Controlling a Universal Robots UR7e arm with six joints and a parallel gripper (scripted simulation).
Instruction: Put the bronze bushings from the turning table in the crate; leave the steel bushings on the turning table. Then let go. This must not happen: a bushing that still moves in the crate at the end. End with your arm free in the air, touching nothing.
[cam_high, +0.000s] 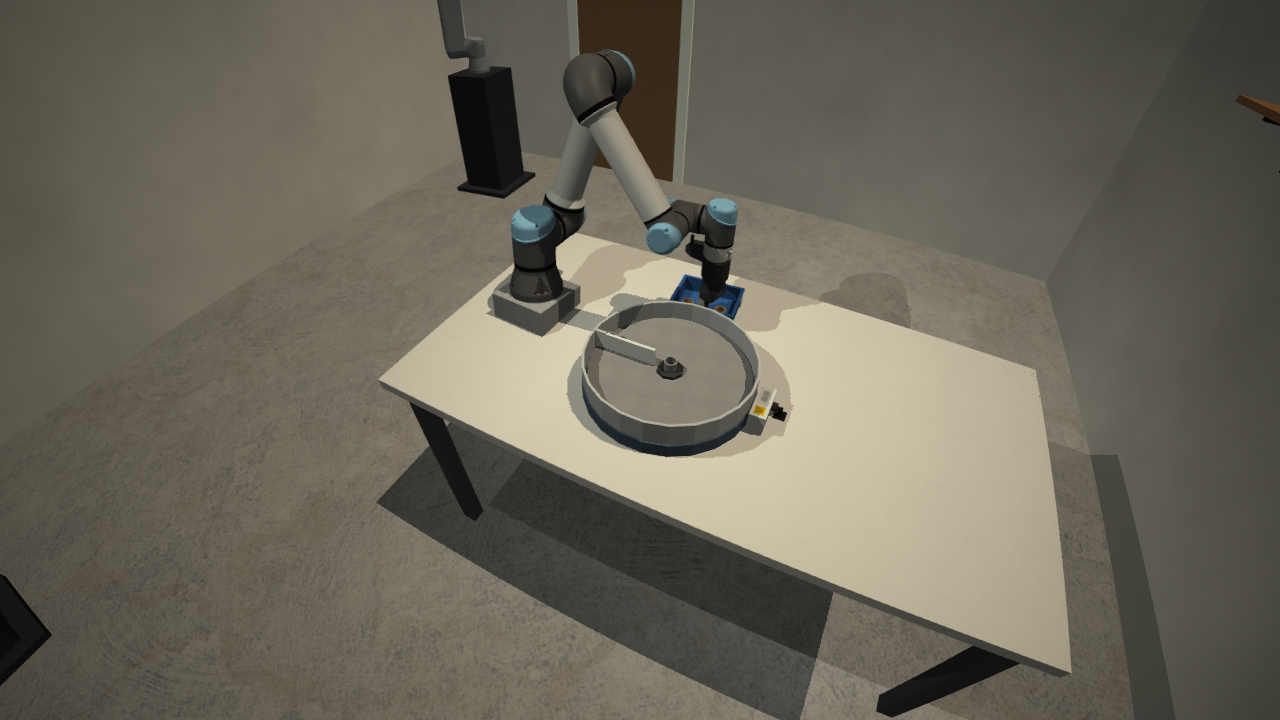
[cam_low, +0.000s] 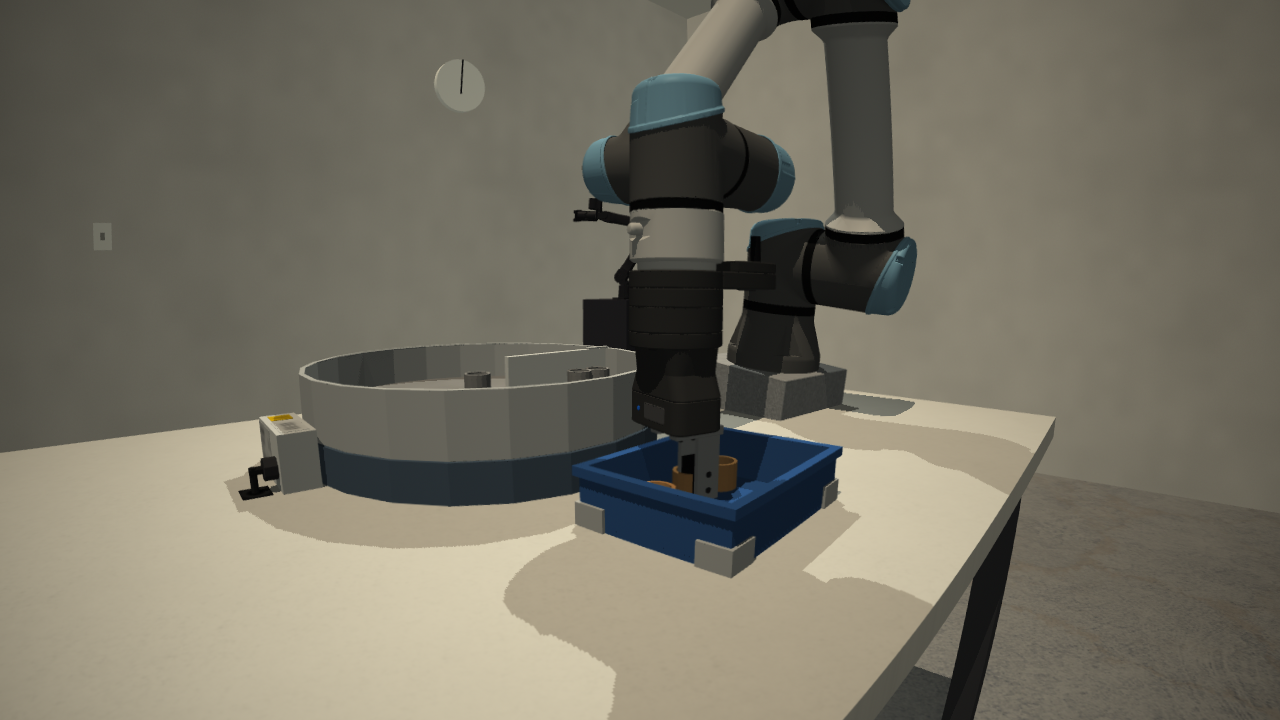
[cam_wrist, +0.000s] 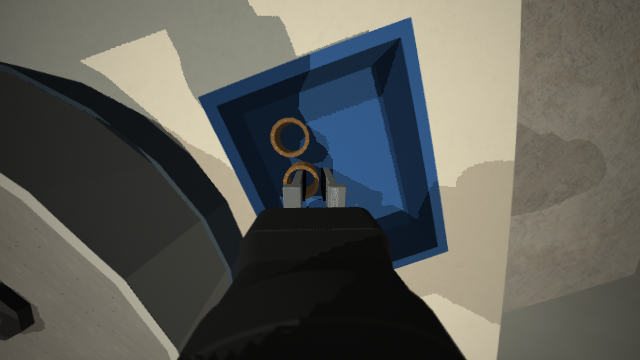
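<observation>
My jaws (cam_high: 707, 301) (cam_low: 698, 467) stand part-open, gripping nothing, inside the crate (cam_high: 741, 290) (cam_low: 644, 523) (cam_wrist: 426, 125) by the surface's (cam_high: 895, 447) (cam_low: 358, 608) (cam_wrist: 472, 100) far long edge, a bronze bushing (cam_wrist: 285, 177) showing partly behind one finger, so withdrawal should go straight up.

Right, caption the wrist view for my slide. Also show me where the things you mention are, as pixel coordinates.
The gripper (cam_high: 706, 303) (cam_low: 699, 492) (cam_wrist: 313, 178) reaches into the blue crate (cam_high: 738, 301) (cam_low: 644, 528) (cam_wrist: 426, 115), beside two visible bronze bushings (cam_high: 690, 302) (cam_low: 728, 474) (cam_wrist: 273, 137).
</observation>
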